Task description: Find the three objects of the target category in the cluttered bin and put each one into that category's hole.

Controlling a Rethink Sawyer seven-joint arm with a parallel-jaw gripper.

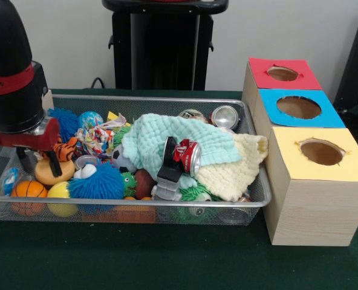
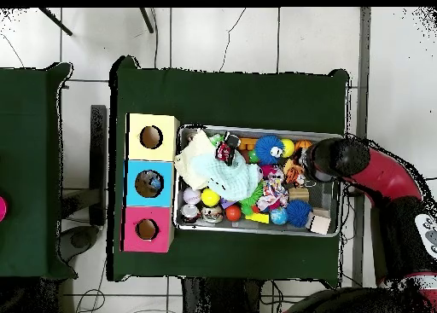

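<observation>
My gripper hangs open over the left end of the wire mesh bin. Its fingers straddle a round tan object, with a tiger toy just to the right. A crushed red can lies on a mint towel mid-bin, and silver cans sit at the back right. A basketball, a yellow ball and a blue spiky ball lie along the front. In the overhead view the arm covers the gripper.
Three wooden boxes stand right of the bin, with a red-topped hole, a blue-topped hole and a yellow-topped hole. A cream cloth drapes over the bin's right front. A black and grey object leans beside the red can.
</observation>
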